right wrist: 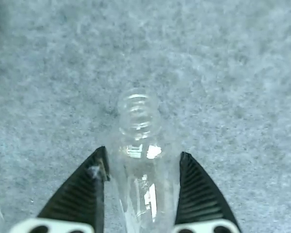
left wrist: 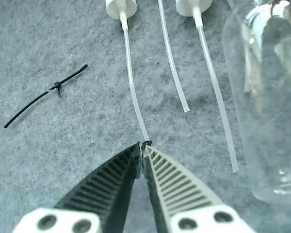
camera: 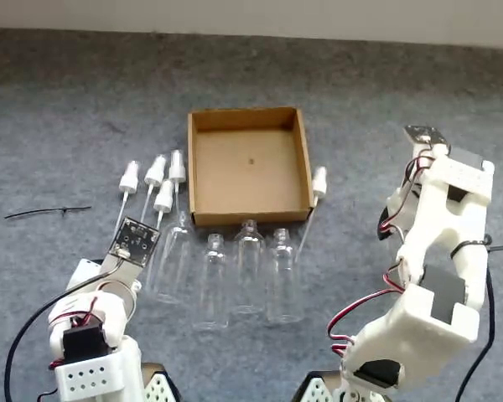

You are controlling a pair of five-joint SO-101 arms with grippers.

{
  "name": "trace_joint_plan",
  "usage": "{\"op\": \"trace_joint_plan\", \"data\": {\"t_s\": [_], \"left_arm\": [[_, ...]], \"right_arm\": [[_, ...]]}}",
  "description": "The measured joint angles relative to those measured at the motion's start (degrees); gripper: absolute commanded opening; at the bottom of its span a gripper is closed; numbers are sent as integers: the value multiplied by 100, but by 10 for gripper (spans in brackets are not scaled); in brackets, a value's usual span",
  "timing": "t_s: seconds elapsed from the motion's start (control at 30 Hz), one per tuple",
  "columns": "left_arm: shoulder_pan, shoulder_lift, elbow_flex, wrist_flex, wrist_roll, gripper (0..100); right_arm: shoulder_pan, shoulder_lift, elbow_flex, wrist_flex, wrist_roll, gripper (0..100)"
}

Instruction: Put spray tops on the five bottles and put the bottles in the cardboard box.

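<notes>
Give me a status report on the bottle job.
Done: nothing yet. The cardboard box is empty, and no bottle in sight wears a top. In hand: the right gripper grips one open-necked bottle, and the left gripper is shut at the tube end of a spray top. Left: four more bottles lie before the box, so all capping and boxing remains.

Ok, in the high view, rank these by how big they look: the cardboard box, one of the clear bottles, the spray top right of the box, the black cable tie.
1. cardboard box
2. clear bottle
3. spray top and cable tie: similar length and both thin, so I won't rank them.
</notes>
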Motion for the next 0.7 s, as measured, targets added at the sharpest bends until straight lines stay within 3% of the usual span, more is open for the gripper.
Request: {"op": "trace_joint_plan", "data": {"t_s": [0.27, 0.47, 0.7], "left_arm": [[26, 0, 0, 0, -9, 35], [26, 0, 0, 0, -9, 35], [26, 0, 0, 0, -9, 35]], "right_arm": [[97, 0, 0, 0, 229, 8], [105, 0, 0, 0, 246, 133], [105, 0, 18, 0, 615, 152]]}}
